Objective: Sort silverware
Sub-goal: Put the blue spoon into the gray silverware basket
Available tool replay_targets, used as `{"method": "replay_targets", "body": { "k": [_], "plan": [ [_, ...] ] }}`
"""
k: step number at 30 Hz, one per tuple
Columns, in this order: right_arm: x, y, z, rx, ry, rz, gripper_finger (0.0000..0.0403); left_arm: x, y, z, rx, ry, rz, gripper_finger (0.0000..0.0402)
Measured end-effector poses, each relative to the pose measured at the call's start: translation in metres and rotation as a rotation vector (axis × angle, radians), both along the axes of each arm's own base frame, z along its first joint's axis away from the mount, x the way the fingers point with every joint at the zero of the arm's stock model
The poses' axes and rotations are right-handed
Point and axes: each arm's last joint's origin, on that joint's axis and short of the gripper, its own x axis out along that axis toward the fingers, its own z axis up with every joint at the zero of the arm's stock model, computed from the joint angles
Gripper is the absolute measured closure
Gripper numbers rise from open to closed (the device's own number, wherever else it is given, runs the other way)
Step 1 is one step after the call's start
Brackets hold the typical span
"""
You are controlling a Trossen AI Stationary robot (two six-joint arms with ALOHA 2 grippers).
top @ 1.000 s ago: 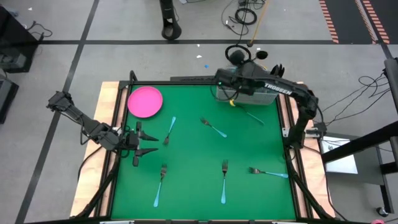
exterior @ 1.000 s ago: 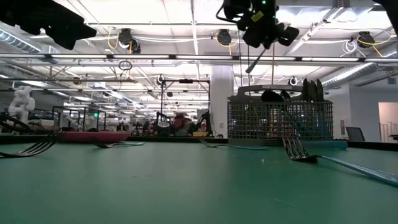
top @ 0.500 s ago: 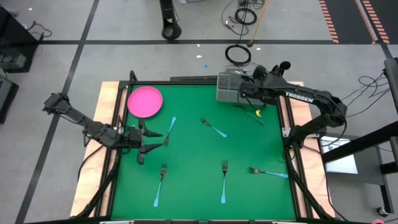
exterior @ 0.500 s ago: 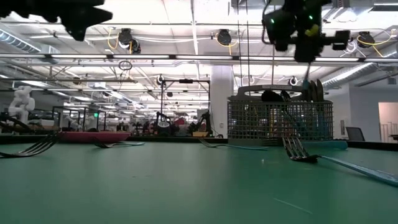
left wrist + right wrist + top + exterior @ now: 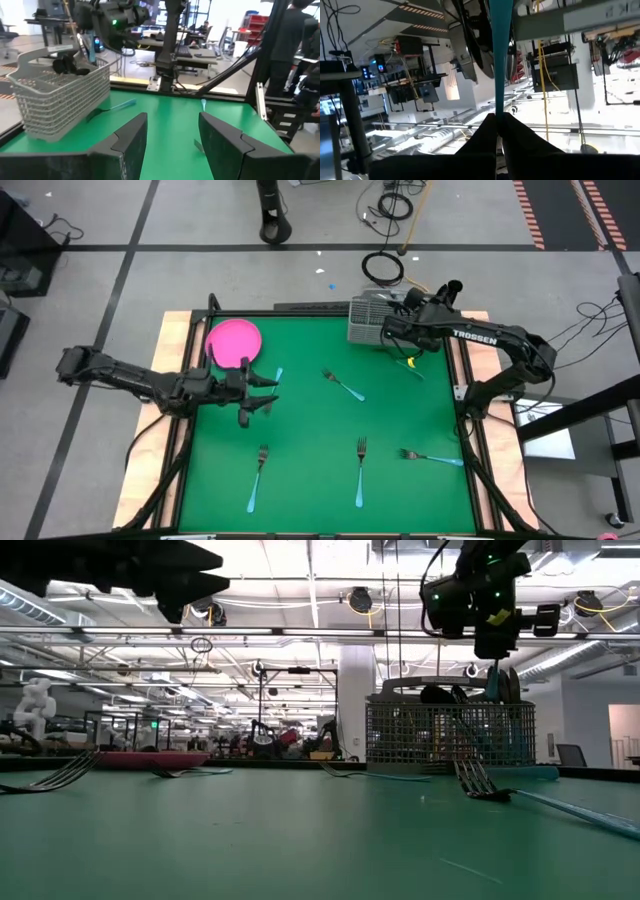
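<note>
A: Starting at the left of the high view, what did the figure show?

B: The pink plate (image 5: 233, 343) lay at the far left corner of the green table (image 5: 310, 470). The left gripper (image 5: 262, 391) hovered over the table near a blue-handled fork (image 5: 273, 385), its fingers (image 5: 127, 137) spread apart and holding nothing.

A: And toward the middle?

B: Four more pieces of the silverware lay loose and well apart: a fork near the front left (image 5: 256, 476), one at centre (image 5: 342, 385), one at front centre (image 5: 360, 470), and one at the front right (image 5: 432, 458).

A: And at the right?

B: The right gripper (image 5: 392, 330) was poised at the wire-mesh caddy (image 5: 365, 317) on the far right of the table. The right wrist view showed its fingers pinched tight on a blue handle (image 5: 499, 50).

A: What could have gone wrong from there?

B: Probably two things. If the held piece were let go off-centre, it could have struck the caddy rim and fallen outside. On the left, the fork lay flat and thin; fingers descending slightly askew might have pushed it aside rather than caught it.
</note>
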Motion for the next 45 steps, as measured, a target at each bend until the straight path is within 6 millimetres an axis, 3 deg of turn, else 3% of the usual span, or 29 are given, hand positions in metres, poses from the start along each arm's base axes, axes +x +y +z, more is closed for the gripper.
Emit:
{"method": "replay_targets", "body": {
  "k": [18,25,40,45],
  "plan": [
    [0.031,-0.016,-0.041,0.138,0.120,0.029,0.0403,0.004,0.013,-0.002,0.010,0.004,-0.028,0.0221],
    [0.045,-0.010,-0.057,0.242,0.171,0.080,0.0403,0.004,0.013,-0.002,0.027,0.006,-0.029,0.0221],
    [0.051,-0.007,-0.061,0.261,0.093,0.093,0.0395,0.004,0.013,-0.002,0.035,0.007,-0.030,0.0221],
    [0.051,-0.008,-0.061,0.243,0.053,0.077,0.0362,0.004,0.013,-0.002,0.035,0.006,-0.050,0.0221]
  ]
}}
